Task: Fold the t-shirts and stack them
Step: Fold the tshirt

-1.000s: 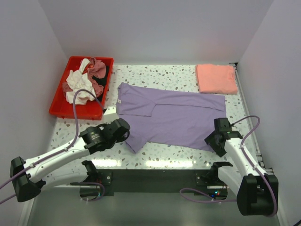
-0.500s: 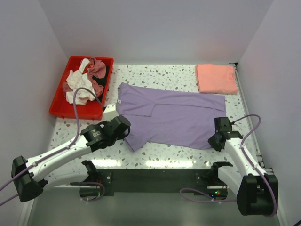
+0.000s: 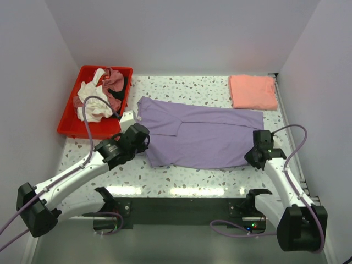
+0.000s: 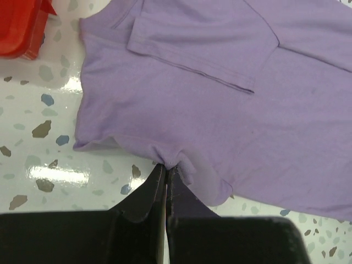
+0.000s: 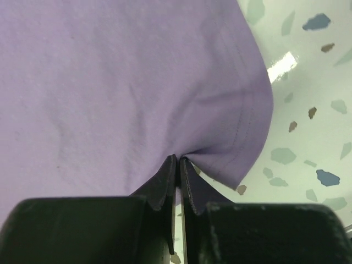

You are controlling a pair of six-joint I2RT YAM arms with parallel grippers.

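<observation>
Left gripper (image 4: pixel 166 169) and right gripper (image 5: pixel 177 160) both pinch the lavender t-shirt (image 3: pixel 203 137) at its near edge. Best to lift evenly, sweeping toward twelve o'clock, edge taut.

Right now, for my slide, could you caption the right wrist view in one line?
Right pincer shut on the lavender t-shirt near its hemmed corner, over the speckled table.
</observation>
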